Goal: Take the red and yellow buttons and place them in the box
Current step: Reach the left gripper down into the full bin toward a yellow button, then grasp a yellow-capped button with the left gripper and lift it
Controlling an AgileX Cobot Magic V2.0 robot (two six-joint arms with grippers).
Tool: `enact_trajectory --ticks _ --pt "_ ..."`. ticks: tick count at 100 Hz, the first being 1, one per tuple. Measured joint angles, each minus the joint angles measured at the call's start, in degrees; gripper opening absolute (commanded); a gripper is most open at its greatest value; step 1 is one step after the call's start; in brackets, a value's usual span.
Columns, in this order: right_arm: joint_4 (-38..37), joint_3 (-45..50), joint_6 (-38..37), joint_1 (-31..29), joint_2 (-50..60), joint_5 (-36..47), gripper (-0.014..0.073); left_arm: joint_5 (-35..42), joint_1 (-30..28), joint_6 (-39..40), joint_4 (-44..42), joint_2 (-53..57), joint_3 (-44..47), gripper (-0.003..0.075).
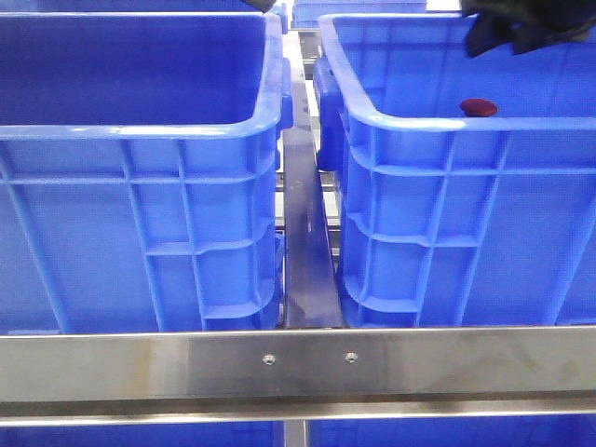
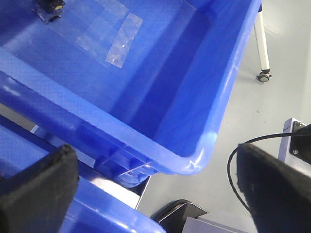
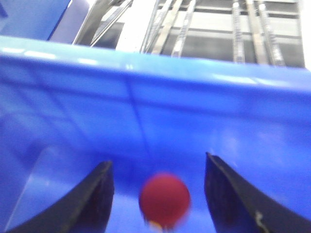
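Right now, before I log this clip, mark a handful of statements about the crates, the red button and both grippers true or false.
1. A red button lies inside the right blue crate. True.
2. The right gripper is shut on the red button. False: its fingers stand apart on either side of the button, which the blurred right wrist view shows between them, not pinched.
3. The left gripper is open and holds nothing. True.
4. A yellow button sits in the left blue crate. False: no yellow button can be made out in any view.
5. The two crates touch each other. False: a metal rail runs in the gap between them.
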State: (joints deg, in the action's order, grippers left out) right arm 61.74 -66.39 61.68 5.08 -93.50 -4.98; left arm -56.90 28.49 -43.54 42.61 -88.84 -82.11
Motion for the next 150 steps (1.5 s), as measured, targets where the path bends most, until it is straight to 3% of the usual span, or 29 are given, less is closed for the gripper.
enact_trajectory --ticks 32,51,65,84,94,150 --pt "0.00 17.26 0.00 0.00 21.24 1.46 0.0393 0.32 -1.40 0.00 0.00 0.30 0.00 0.0619" --pt "0.00 25.67 0.00 0.00 33.32 1.46 0.0393 1.27 -5.90 6.60 -6.28 2.13 0.00 0.0619" --pt "0.00 28.66 0.00 0.00 38.90 1.46 0.0393 2.70 -8.22 21.52 -19.12 2.40 0.00 0.0619" --pt "0.00 29.04 0.00 0.00 41.15 1.60 0.0393 1.41 -8.66 50.26 -39.01 1.20 -0.10 0.0619" --pt "0.00 29.19 0.00 0.00 41.15 1.60 0.0393 -0.36 -8.77 58.04 -43.97 -1.14 -0.10 0.0617" --pt "0.00 29.29 0.10 0.00 41.15 1.60 0.0393 1.68 -9.77 65.46 -43.08 -15.35 -4.32 0.0617"
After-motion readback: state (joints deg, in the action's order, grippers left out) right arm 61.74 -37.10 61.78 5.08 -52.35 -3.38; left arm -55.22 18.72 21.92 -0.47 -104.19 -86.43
